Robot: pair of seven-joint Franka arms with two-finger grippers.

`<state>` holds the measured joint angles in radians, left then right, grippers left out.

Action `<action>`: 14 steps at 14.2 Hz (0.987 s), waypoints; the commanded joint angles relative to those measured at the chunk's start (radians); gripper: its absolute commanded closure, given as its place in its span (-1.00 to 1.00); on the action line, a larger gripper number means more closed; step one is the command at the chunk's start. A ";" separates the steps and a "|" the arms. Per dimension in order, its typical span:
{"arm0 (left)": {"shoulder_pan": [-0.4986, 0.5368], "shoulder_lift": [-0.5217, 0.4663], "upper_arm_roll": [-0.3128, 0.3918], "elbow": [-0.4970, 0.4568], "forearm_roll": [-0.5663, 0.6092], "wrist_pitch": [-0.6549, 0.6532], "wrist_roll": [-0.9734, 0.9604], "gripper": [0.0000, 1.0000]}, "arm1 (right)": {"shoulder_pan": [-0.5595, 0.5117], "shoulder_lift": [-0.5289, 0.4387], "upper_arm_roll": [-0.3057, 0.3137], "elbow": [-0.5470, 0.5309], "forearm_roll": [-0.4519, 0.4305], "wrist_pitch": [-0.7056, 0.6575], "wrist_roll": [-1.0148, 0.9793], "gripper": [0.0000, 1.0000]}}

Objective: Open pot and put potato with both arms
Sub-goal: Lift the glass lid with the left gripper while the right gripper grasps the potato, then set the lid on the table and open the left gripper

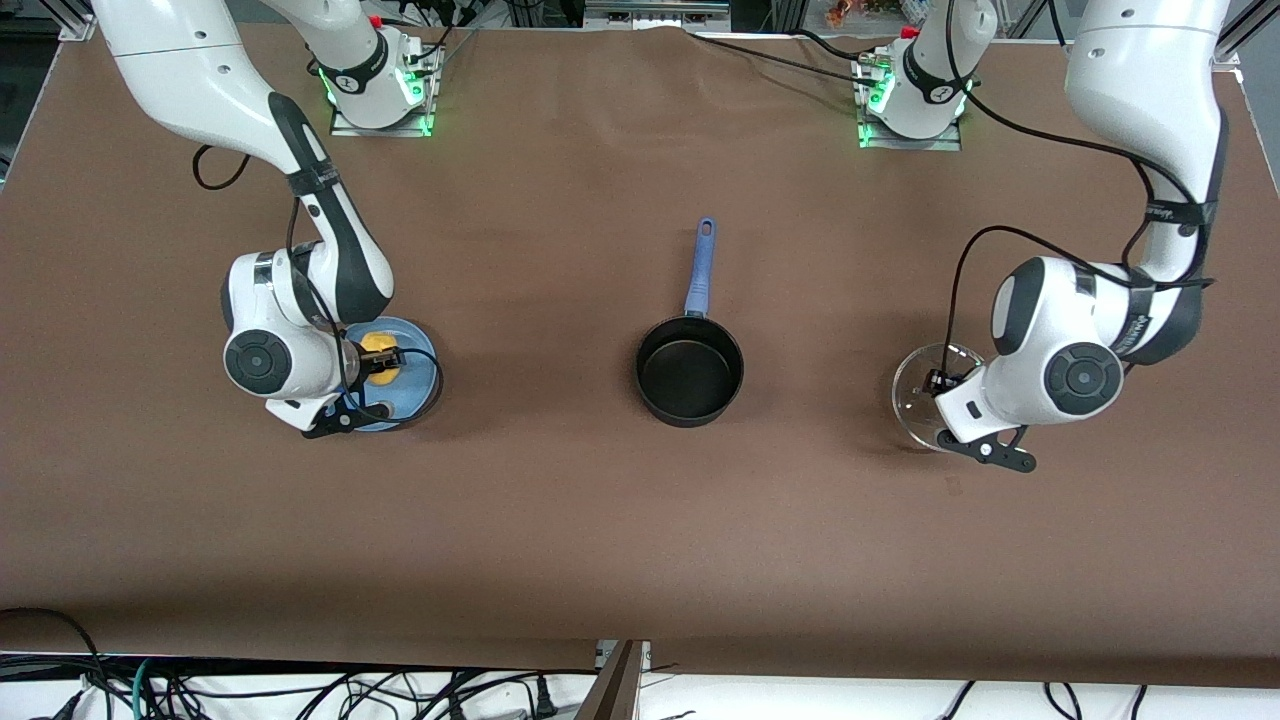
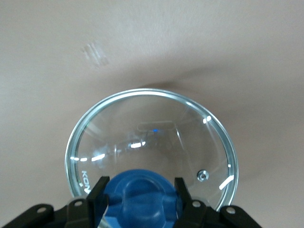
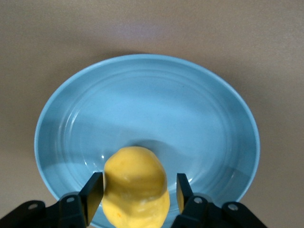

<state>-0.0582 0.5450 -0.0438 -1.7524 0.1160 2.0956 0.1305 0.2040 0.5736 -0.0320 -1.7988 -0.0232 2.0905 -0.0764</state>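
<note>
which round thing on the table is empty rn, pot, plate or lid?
The pot, mid-table: lidless, bare black inside. The plate holds the potato; the left hand straddles the lid's knob.
</note>
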 commanded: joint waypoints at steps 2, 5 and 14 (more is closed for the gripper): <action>0.011 -0.054 -0.011 -0.165 0.024 0.173 0.011 0.19 | -0.006 -0.011 0.009 -0.028 0.008 0.022 -0.013 -0.96; 0.011 -0.053 -0.011 -0.165 0.022 0.170 0.006 -1.00 | -0.008 -0.005 0.009 -0.030 0.011 0.022 -0.014 -0.92; 0.008 -0.342 -0.019 -0.059 -0.024 -0.181 0.004 -1.00 | -0.008 0.008 0.009 -0.021 0.011 0.010 -0.014 0.20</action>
<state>-0.0571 0.3026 -0.0572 -1.8135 0.1134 1.9882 0.1296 0.2040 0.5858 -0.0308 -1.8196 -0.0228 2.0964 -0.0769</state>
